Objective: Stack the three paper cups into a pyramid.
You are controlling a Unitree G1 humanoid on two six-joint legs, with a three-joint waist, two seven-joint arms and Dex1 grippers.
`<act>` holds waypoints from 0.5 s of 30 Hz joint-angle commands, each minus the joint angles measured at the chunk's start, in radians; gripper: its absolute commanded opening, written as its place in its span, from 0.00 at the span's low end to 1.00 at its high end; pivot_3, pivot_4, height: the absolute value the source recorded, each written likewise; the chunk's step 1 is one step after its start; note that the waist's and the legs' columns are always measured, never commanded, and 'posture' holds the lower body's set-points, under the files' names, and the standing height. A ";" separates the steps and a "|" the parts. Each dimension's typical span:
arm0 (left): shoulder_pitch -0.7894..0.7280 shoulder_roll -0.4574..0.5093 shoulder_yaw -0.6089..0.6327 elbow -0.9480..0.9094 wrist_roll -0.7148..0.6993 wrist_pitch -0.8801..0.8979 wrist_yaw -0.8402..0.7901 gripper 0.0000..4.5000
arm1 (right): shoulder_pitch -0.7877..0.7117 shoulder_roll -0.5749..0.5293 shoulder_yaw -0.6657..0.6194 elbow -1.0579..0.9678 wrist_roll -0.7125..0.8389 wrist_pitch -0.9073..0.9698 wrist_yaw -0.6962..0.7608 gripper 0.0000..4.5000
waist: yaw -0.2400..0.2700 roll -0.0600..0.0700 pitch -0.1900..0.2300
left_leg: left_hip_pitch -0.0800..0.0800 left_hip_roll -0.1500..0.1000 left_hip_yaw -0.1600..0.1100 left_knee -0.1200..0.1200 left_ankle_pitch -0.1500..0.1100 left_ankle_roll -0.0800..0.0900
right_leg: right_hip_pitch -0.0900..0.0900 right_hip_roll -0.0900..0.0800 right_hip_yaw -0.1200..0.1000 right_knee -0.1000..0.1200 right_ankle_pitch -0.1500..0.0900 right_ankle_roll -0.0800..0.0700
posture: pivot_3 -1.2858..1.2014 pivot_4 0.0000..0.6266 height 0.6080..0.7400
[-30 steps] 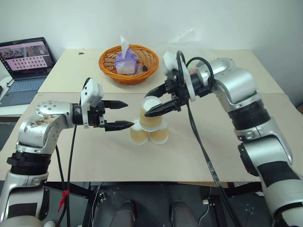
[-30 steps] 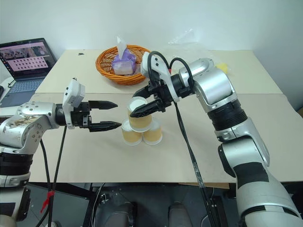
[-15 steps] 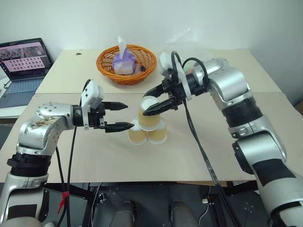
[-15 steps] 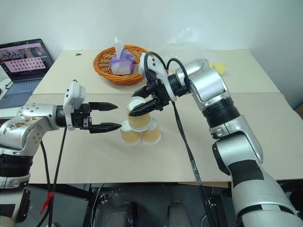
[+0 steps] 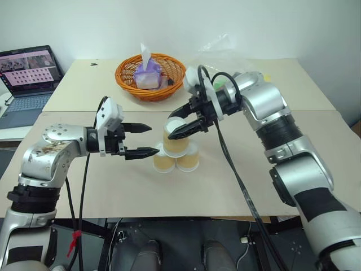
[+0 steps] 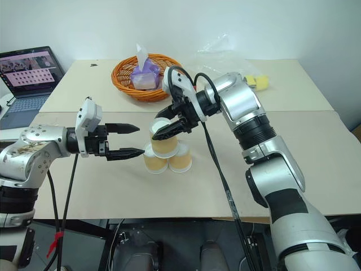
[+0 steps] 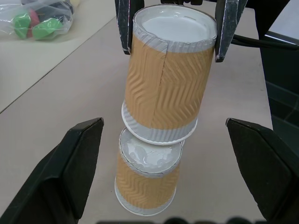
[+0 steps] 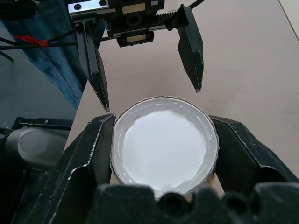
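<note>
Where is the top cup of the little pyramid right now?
The top cup sits upside down on the two lower cups, mid-table in front of the orange basket, flanked by the right gripper and with the left gripper open alongside.

Three paper cups [image 5: 176, 139], one basket [image 5: 150, 77], one laptop [image 5: 29, 73].

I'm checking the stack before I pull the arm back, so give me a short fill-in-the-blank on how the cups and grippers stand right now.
1. The top cup sits upside down on ____ bottom cups.
2. The right gripper has a finger on either side of the ____ cup.
3. The left gripper stands beside the pyramid with its fingers ____.
4. Behind the cups, the orange basket holds a pack of ____.

Missing words: two; top; open; tissues
</note>
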 commanded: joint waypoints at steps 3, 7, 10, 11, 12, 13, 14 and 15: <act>-0.001 0.021 0.033 -0.032 -0.012 -0.001 0.004 1.00 | -0.039 0.010 -0.042 0.003 -0.006 -0.031 0.003 0.98 | 0.000 0.000 0.000 | 0.000 0.000 0.000 0.000 0.000 0.000 | 0.000 0.000 0.000 0.000 0.000 0.000 | 0.52 0.24 1.00; -0.002 0.019 0.032 -0.030 -0.012 -0.004 0.005 1.00 | -0.051 0.010 -0.057 -0.006 -0.001 -0.028 0.000 0.98 | 0.000 0.000 0.000 | 0.000 0.000 0.000 0.000 0.000 0.000 | 0.000 0.000 0.000 0.000 0.000 0.000 | 0.52 0.24 1.00; -0.004 0.017 0.029 -0.025 -0.009 -0.008 0.004 1.00 | -0.062 -0.008 -0.075 -0.053 0.017 0.006 0.011 0.98 | 0.000 0.000 0.000 | 0.000 0.000 0.000 0.000 0.000 0.000 | 0.000 0.000 0.000 0.000 0.000 0.000 | 0.52 0.24 1.00; -0.004 0.016 0.028 -0.024 -0.009 -0.008 0.004 1.00 | -0.064 -0.015 -0.081 -0.072 0.023 0.019 0.016 0.98 | 0.000 0.000 0.000 | 0.000 0.000 0.000 0.000 0.000 0.000 | 0.000 0.000 0.000 0.000 0.000 0.000 | 0.52 0.24 1.00; -0.006 0.015 0.027 -0.020 -0.008 -0.010 0.003 1.00 | -0.066 -0.021 -0.085 -0.086 0.027 0.030 0.020 0.98 | 0.000 0.000 0.000 | 0.000 0.000 0.000 -0.001 0.000 0.000 | 0.000 0.000 0.000 0.000 0.000 0.000 | 0.52 0.24 1.00; -0.007 0.013 0.025 -0.017 -0.006 -0.012 0.003 1.00 | -0.066 -0.029 -0.087 -0.103 0.033 0.044 0.025 0.98 | 0.000 0.000 0.000 | 0.000 0.000 0.000 -0.001 0.000 0.000 | 0.000 0.000 0.000 0.000 0.000 0.000 | 0.52 0.24 1.00; -0.008 0.011 0.023 -0.015 -0.005 -0.014 0.003 1.00 | -0.063 -0.038 -0.090 -0.121 0.039 0.058 0.029 0.98 | 0.000 0.000 0.000 | 0.000 0.000 0.000 -0.001 0.000 0.000 | 0.000 0.000 0.000 0.000 0.000 0.000 | 0.52 0.24 1.00; -0.008 0.010 0.022 -0.014 -0.004 -0.015 0.003 1.00 | -0.060 -0.044 -0.091 -0.136 0.043 0.069 0.031 0.98 | 0.000 0.000 0.000 | 0.000 0.000 0.000 0.000 0.000 0.000 | 0.000 0.000 0.000 0.000 0.000 0.000 | 0.52 0.24 1.00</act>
